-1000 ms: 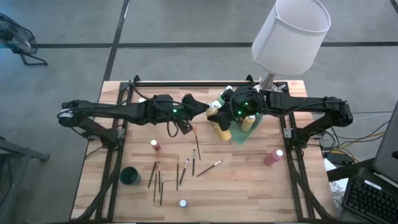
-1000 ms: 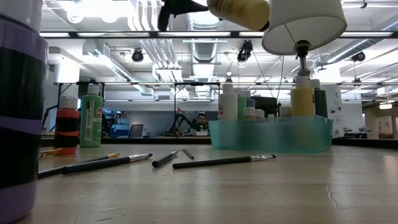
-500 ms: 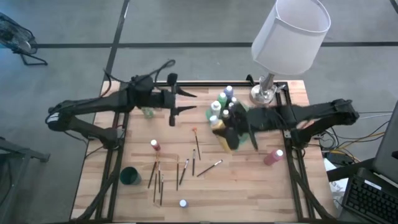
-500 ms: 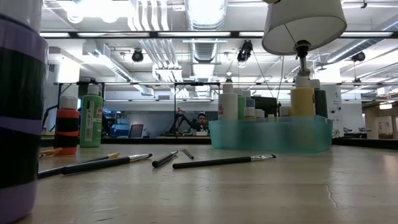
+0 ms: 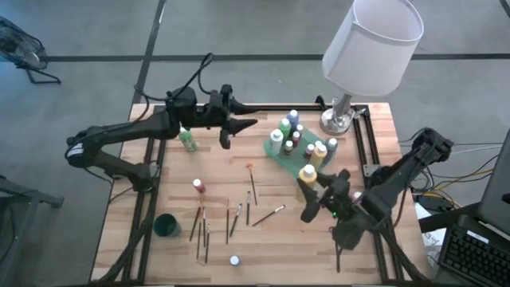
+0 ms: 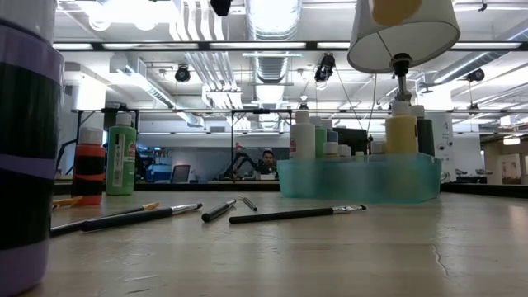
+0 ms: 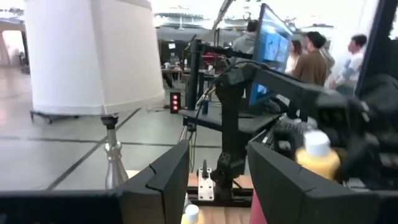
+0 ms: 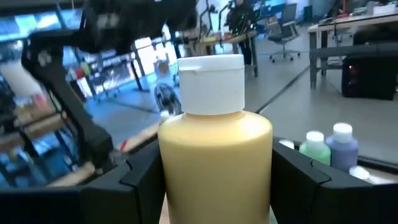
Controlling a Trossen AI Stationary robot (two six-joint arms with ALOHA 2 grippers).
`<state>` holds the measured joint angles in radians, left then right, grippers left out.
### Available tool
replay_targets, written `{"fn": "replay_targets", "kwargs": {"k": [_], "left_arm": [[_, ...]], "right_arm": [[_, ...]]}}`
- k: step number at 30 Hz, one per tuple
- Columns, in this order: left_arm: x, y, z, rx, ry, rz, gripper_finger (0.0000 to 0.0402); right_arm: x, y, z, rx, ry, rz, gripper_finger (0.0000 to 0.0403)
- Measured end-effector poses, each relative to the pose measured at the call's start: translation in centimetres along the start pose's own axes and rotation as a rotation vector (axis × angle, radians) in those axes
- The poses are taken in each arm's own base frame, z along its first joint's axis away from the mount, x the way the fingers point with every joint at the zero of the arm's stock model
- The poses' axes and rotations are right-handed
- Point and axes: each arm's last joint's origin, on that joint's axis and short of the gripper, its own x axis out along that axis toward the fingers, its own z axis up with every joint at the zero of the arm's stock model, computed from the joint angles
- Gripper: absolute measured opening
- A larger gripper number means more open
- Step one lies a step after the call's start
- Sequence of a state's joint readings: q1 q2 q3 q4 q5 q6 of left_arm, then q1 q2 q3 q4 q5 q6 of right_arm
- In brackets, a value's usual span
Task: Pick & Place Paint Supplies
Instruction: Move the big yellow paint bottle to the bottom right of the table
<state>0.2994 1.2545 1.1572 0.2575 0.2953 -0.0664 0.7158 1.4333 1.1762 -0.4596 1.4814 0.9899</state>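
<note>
1. High view: the yellow bottle (image 5: pixel 307 175) is being carried by the right gripper (image 5: pixel 311 199), which is being swung off the green tray (image 5: pixel 275 151) and out over the counter (image 5: pixel 263 239) near its right side; half a second ago the same bottle was being held just beside the tray. The left gripper (image 5: pixel 239 125) is being kept raised near the far edge, beside a green bottle (image 5: pixel 189 141), where it was already being held half a second ago. The tray's bottles are now being left uncovered.

2. Low view: only a yellow shape at the upper edge is being shown in front of the lamp shade (image 6: pixel 403 29), taken to be the lifted bottle. The tray (image 6: pixel 359 179), the red bottle (image 6: pixel 88 165) and the brushes (image 6: pixel 297 214) are being left undisturbed.

3. Left wrist view: the left fingers (image 7: pixel 165 174) are being held apart with nothing between them; the yellow bottle (image 7: pixel 317 155) is being seen well beyond, in the other arm's grasp.

4. Right wrist view: the yellow bottle (image 8: pixel 216 158) is being gripped upright between the right fingers (image 8: pixel 140 177), clenched on its sides.

5. Judgement: the bottle is being taken away from the tray, so a placement appears still to be pending, while several supplies are being left loose on the counter.
</note>
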Motion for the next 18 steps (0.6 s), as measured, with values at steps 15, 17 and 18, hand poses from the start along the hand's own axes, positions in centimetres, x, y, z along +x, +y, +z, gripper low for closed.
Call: {"fn": "replay_targets", "kwargs": {"k": [15,17,18], "left_arm": [[1.2,0.7,-0.9,-0.186,-0.027,0.076,0.0168],[1.2,0.7,-0.9,-0.211,-0.029,0.076,0.0168],[1.2,0.7,-0.9,-0.225,-0.030,0.075,0.0168]], "right_arm": [[-1.5,1.8,-7.2,-0.214,0.067,0.070,0.0214],[-1.4,2.0,-8.5,-0.251,0.062,0.065,0.0214],[-1.4,2.0,-9.2,-0.272,0.062,0.063,0.0214]]}}
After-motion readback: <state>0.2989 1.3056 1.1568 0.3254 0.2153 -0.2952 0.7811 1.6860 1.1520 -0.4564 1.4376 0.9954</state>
